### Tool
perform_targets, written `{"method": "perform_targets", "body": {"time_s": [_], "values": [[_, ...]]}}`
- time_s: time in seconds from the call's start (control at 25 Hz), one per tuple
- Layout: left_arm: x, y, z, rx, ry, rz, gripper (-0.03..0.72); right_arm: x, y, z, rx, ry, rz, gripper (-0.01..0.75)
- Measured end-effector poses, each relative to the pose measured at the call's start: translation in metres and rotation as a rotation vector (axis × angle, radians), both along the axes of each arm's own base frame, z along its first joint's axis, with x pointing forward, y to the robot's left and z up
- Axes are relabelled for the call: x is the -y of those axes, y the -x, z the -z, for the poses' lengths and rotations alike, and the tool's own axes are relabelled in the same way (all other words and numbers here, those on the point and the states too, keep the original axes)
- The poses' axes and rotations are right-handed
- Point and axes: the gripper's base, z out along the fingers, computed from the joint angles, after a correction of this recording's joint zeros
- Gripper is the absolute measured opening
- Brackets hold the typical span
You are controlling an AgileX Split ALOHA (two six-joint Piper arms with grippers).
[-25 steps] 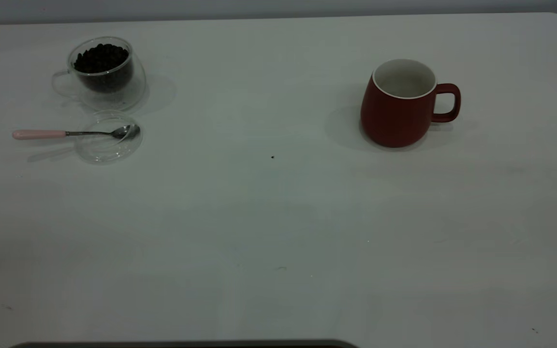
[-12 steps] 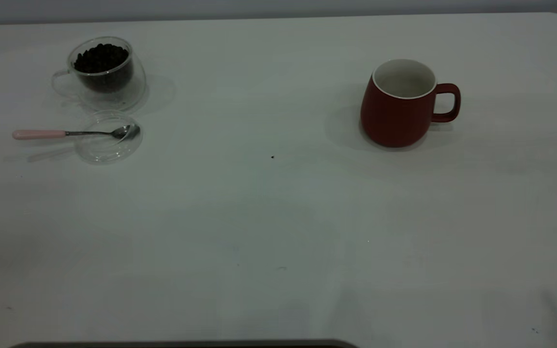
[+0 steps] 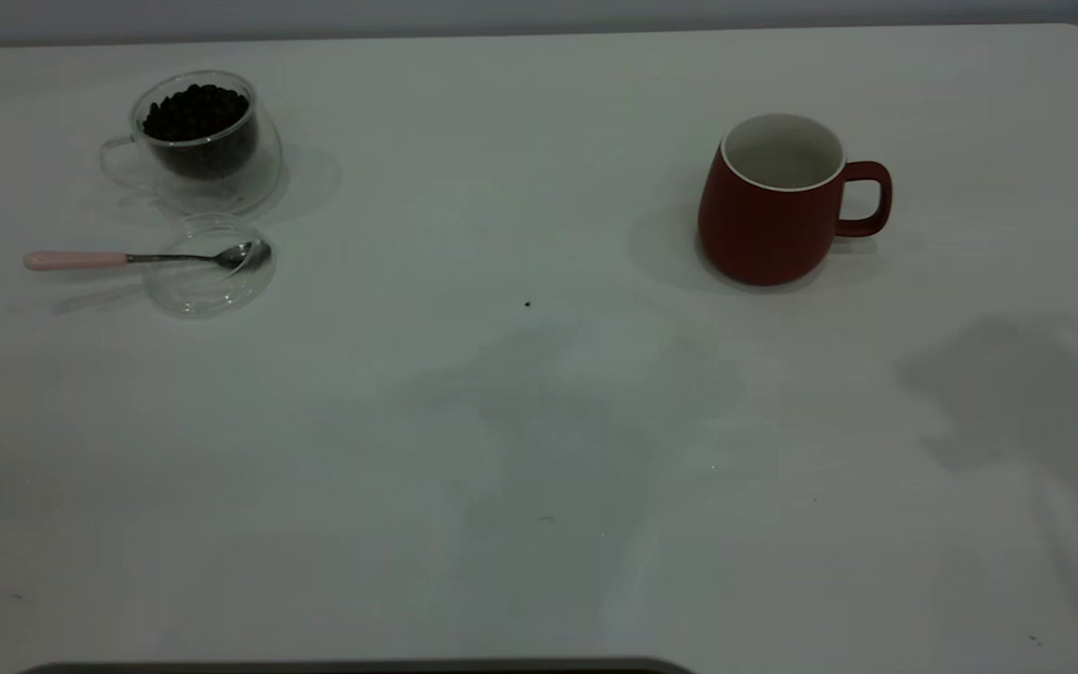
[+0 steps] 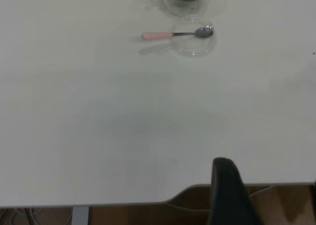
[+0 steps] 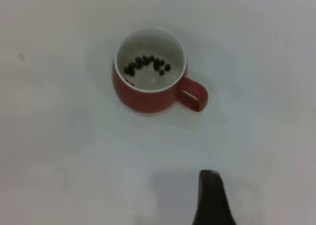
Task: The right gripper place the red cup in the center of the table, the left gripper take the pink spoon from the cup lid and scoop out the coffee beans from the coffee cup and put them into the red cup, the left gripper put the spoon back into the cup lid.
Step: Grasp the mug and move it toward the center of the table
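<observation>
Red cup [image 3: 771, 201] upper right of exterior frame, handle facing right, few beans already inside per right wrist view. Pink spoon [image 3: 141, 257] on cup lid [image 3: 210, 265], upper left, beside coffee cup [image 3: 202, 140]. Both grippers' jaws open. Risk: off-centre grab tips cup, spills beans.

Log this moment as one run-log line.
red cup: right of table centre, a few beans inside | pink spoon: on cup lid | coffee cup: full of beans | grippers: off exterior view

Spoon [image 3: 148, 257] on lid [image 3: 209, 265], before coffee cup [image 3: 202, 140].
</observation>
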Motion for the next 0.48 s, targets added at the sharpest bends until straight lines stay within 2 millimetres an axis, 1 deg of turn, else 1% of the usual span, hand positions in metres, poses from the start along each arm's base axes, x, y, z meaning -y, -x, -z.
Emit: {"method": "perform_targets", "body": {"time_s": [0.12, 0.28, 0.4, 0.48], "values": [[0.000, 0.000, 0.000, 0.000, 0.000, 0.000, 0.464, 0.000, -0.039, 0.031, -0.034, 0.094, -0.095, 0.545], [0.000, 0.000, 0.000, 0.000, 0.001, 0.001, 0.464, 0.011, -0.090, 0.072, -0.032, 0.233, -0.222, 0.530], [0.000, 0.000, 0.000, 0.000, 0.002, 0.001, 0.464, 0.017, -0.116, 0.105, -0.048, 0.334, -0.366, 0.519], [0.000, 0.000, 0.000, 0.000, 0.003, 0.001, 0.464, 0.018, -0.125, 0.125, -0.061, 0.386, -0.463, 0.518]]}}
